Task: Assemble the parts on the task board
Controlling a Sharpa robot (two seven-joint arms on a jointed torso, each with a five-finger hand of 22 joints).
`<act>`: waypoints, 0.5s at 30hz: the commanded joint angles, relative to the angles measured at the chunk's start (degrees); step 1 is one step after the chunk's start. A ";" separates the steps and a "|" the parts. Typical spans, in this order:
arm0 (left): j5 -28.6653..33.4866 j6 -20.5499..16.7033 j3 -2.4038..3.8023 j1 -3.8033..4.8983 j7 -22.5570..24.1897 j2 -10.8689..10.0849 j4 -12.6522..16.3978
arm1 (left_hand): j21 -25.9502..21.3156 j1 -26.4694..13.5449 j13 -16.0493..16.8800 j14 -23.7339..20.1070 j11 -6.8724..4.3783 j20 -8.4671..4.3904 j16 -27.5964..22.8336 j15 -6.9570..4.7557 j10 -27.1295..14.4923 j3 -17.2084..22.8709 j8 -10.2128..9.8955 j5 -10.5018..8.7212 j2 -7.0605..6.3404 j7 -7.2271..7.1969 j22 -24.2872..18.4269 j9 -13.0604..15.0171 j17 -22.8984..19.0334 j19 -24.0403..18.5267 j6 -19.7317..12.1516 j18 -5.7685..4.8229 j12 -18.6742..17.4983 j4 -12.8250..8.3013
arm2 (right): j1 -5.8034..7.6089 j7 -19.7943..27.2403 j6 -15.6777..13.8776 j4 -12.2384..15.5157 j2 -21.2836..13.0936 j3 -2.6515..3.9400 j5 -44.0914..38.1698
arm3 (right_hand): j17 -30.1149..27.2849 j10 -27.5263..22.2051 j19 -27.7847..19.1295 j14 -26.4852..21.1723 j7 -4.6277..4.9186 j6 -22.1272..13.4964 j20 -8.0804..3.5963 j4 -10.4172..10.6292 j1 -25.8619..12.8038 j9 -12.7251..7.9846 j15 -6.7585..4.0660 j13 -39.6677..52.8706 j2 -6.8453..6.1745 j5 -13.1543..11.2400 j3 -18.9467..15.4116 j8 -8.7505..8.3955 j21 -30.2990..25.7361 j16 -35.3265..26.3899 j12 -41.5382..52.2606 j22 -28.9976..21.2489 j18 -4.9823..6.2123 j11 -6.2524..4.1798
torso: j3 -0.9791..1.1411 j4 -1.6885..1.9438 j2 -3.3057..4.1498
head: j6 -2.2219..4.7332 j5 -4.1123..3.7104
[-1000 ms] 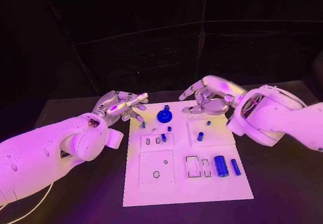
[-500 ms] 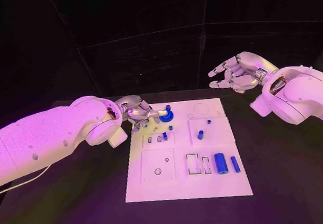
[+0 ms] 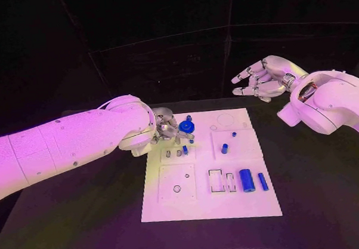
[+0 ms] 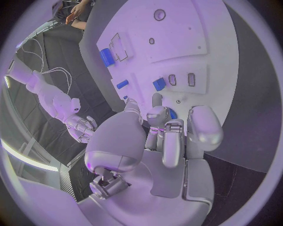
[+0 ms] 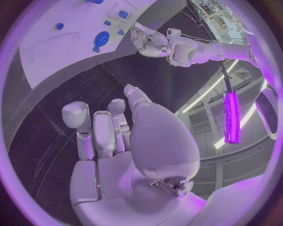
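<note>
The white task board (image 3: pixel 196 202) lies in the middle of the black table. A blue round part (image 3: pixel 185 125) with a knob stands near its far left edge. My left hand (image 3: pixel 168 130) is right beside it, fingers curled in; in the left wrist view a bit of the blue round part (image 4: pixel 171 113) shows behind the fingertips (image 4: pixel 158 114), and whether they touch it is hidden. My right hand (image 3: pixel 264 78) hangs in the air beyond the board's far right corner, fingers apart and holding nothing.
A thick blue cylinder (image 3: pixel 246 180) and a thin blue rod (image 3: pixel 261 181) lie at the board's near right beside rectangular slots (image 3: pixel 214 181). Small blue pegs (image 3: pixel 224 148) stand mid-board. The left forearm (image 3: pixel 69 145) spans the table's left side.
My left hand has moved right over the board's far left edge to the blue round part. My right hand rose off the board's far right a second ago and is still moving slowly.
</note>
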 commanded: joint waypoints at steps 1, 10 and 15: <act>-3.52 3.27 -0.11 0.18 -3.19 0.94 -0.84 | 0.65 -0.63 0.44 5.95 0.07 -0.25 0.17 -0.43 0.42 -0.57 0.55 -0.19 0.30 -0.31 0.85 0.43 15.06 0.67 -0.27 -1.06 0.51 0.09 | 0.17 -0.60 0.31 -0.26 0.25 0.05 -0.21 | -0.07 -0.40 -0.46 0.10 0.00 -0.40 -0.01 0.19 -0.27 -0.09 -0.31 -0.14 -0.36 0.34 -0.16 0.06 -0.37 -0.31 -0.21 -0.14 0.69 0.08 | -0.05 -0.09 0.12 | -0.10 0.06; -3.88 8.61 -0.19 0.28 -4.28 4.38 -4.13 | 1.48 -0.50 1.00 5.95 0.01 -0.31 0.17 -0.47 0.41 -1.07 1.36 -0.18 0.98 -0.37 1.90 1.28 15.06 0.58 -0.82 -1.18 1.03 0.03 | 0.17 -0.76 0.11 -1.08 1.24 0.04 -0.24 | -0.26 -0.56 -0.62 0.07 0.00 -0.52 -0.01 0.28 -0.36 -0.08 -0.30 -0.43 -0.47 0.34 -0.25 0.09 -0.66 -0.53 -0.48 -0.56 0.76 0.09 | -0.09 -0.02 0.10 | -0.56 -0.10; -3.96 10.56 -0.19 0.30 -4.82 5.59 -5.43 | 1.56 -0.13 1.01 5.95 0.03 -0.30 0.17 -0.45 0.25 -1.13 1.59 -0.18 1.28 -0.34 1.97 1.58 15.06 0.44 -1.11 -1.17 1.03 -0.10 | 0.17 -0.76 -0.24 -1.19 1.26 0.03 -0.24 | -0.35 -0.64 -0.65 0.06 0.02 -0.72 0.00 0.39 -0.43 -0.08 -0.30 -0.59 -0.58 0.47 -0.35 0.09 -0.83 -0.67 -0.59 -0.74 0.77 0.10 | -0.15 0.05 0.13 | -0.76 -0.12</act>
